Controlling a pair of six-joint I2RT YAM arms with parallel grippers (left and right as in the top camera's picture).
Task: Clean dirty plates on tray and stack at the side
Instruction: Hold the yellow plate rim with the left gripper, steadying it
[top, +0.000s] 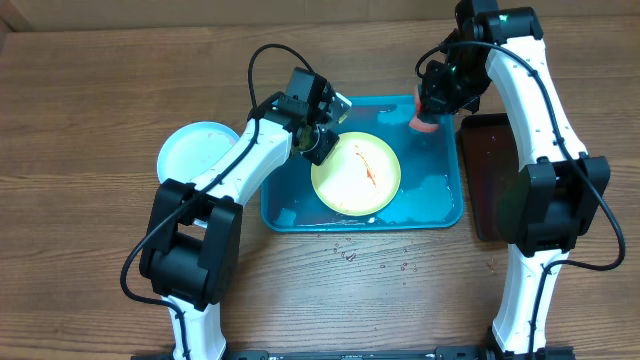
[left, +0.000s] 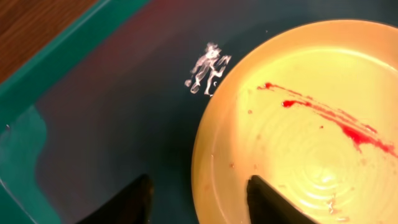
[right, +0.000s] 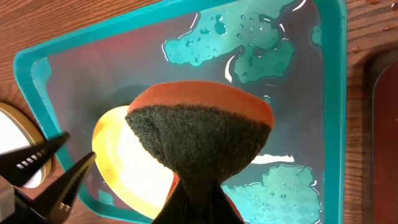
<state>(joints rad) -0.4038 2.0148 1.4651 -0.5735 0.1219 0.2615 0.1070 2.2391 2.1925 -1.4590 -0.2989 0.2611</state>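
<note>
Jaws of the left gripper (left: 199, 202) stand apart, straddling the sauce-streaked plate (left: 298, 124) at its rim in the tray (left: 62, 59); right gripper (right: 196, 208) pinches a sponge (right: 199, 137) above the tray — a wet rim could slip free on closing.

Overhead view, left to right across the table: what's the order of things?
light blue plate → left gripper → yellow-green plate → sponge, pinched in the right gripper → black tray. The turquoise tray spans the middle, so it is left out.
</note>
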